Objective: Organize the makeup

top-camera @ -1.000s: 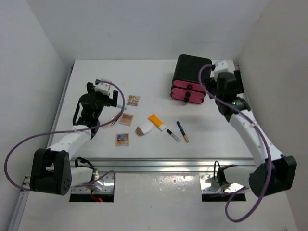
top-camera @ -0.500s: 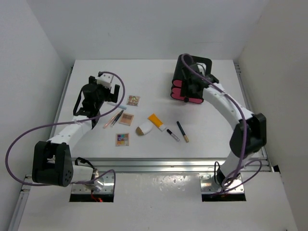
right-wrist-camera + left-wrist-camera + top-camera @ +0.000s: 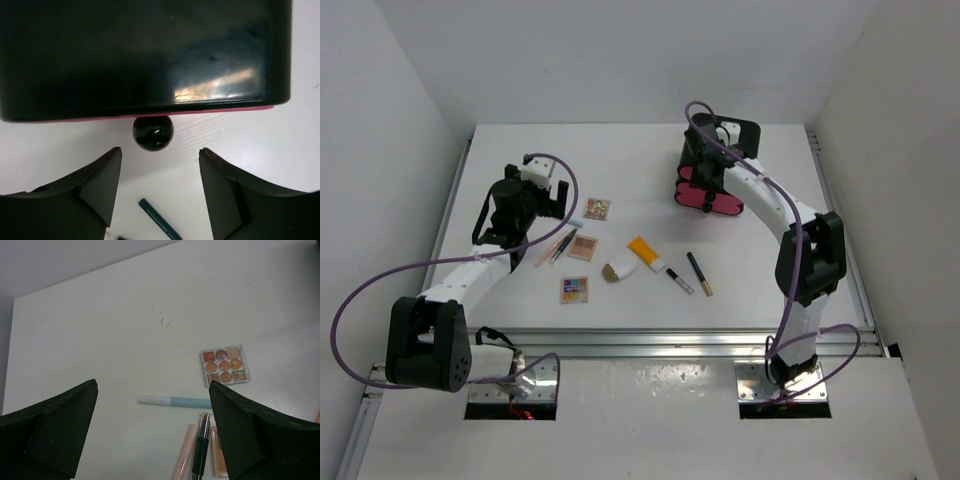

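White table point(image 3: 620, 160), white walls. Step judged: opening a drawer of black box point(image 3: 145, 55) for stowing. Right gripper point(image 3: 160, 155) partly open, closing, empty; drawer knob point(image 3: 153, 133) just ahead of the gap, untouched. Next: advance, close on knob, pull. Left gripper point(image 3: 152, 386) wide open, empty, above pale blue stick point(image 3: 175, 401) and palette point(image 3: 225, 364). Other makeup, orange tube point(image 3: 645, 250) included, lies loose mid-table.
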Controlling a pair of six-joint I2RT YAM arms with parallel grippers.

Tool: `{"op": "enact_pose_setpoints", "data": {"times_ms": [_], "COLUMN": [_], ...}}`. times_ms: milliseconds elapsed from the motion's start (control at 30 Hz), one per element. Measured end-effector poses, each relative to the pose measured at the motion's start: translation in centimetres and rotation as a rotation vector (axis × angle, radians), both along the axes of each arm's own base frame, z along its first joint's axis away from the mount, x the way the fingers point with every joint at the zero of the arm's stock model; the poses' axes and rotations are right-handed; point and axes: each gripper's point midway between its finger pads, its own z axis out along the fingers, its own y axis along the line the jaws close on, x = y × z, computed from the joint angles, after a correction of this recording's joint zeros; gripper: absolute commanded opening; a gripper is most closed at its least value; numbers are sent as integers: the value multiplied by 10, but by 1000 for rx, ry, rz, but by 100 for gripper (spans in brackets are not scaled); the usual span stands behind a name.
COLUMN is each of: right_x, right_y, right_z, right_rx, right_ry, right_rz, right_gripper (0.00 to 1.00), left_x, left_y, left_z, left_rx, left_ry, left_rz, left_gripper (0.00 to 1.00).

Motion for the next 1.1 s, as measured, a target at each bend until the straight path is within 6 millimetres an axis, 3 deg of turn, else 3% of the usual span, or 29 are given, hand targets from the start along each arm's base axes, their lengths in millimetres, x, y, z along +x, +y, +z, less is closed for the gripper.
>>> {"op": "enact_pose_setpoints", "data": {"times_ms": [267, 600, 700, 733, 833, 967, 1100], "right_x": [16, 21, 22, 22, 23, 23, 12], "right_y": [-7, -7, -7, -7, -7, -7, -1], "right_z": [6, -3, -8, -9, -10, -11, -11], "right_rx": [14, 6, 0, -1, -3, 5, 26], "right_ry": [-60, -64, -56, -55, -57, -66, -84], "right_rz": [-20, -2, 2, 4, 5, 3, 22], "right_gripper": [54, 50, 37, 26, 11, 0, 0], "left_x": [-1, -2, -3, -3, -5, -7, -12], "left_y": [-1, -2, -3, -3, -3, -3, -4], "left_z": [-2, -6, -7, -7, -10, -12, -19], "left_rx": [-3, 2, 9, 10, 18, 23, 24], "left_ry": [6, 20, 23, 26, 37, 52, 85], "left_rz": [-6, -11, -22, -24, -30, -33, -39], "left_gripper": [100, 100, 100, 100, 100, 100, 100]}}
